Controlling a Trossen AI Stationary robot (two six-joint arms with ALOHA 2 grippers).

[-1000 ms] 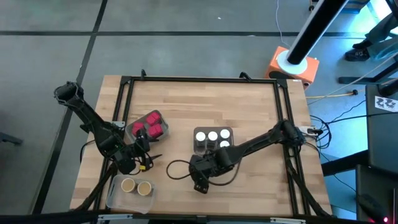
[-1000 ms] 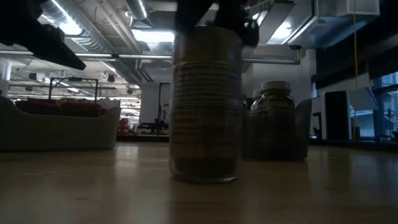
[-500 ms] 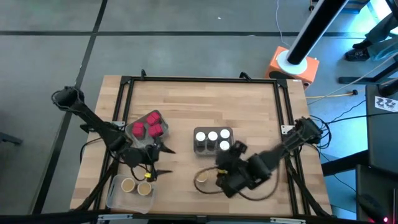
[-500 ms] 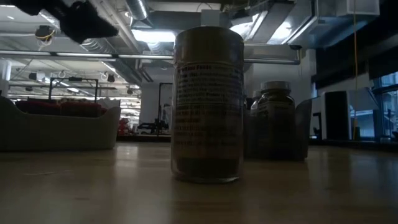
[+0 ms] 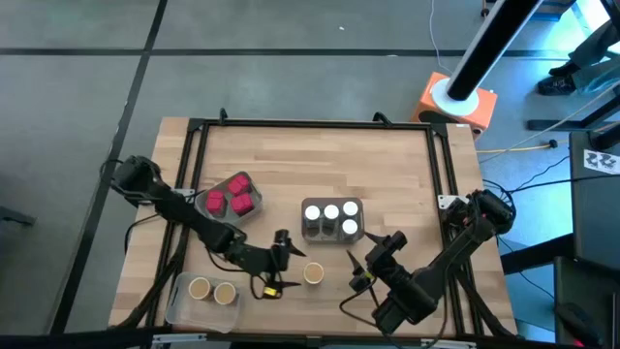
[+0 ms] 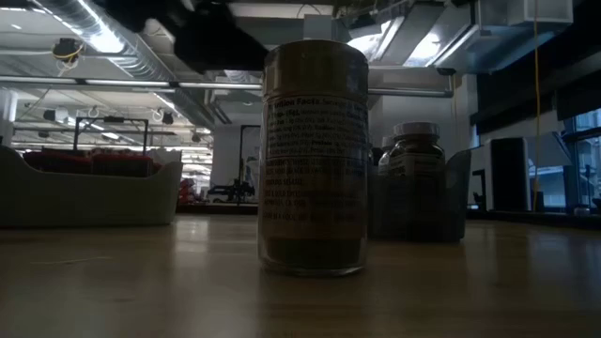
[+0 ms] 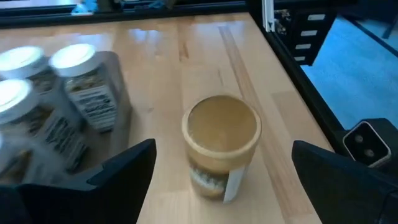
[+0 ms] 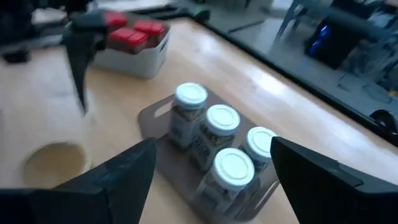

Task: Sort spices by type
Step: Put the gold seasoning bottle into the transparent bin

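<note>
Tan-lidded jar [image 5: 314, 274] between 2 pincers

Printed label on tan-lidded jar [image 6: 313, 160] in low view: several lines of small text, too fine to read. Labels on white-lidded jars [image 7: 87, 87] likewise illegible. No brand, number or sign legible elsewhere.

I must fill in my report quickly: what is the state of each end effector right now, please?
Left end effector: open, holding nothing, beside the tan-lidded jar.
Right end effector: open, holding nothing, near the tray of white-lidded jars.
</note>
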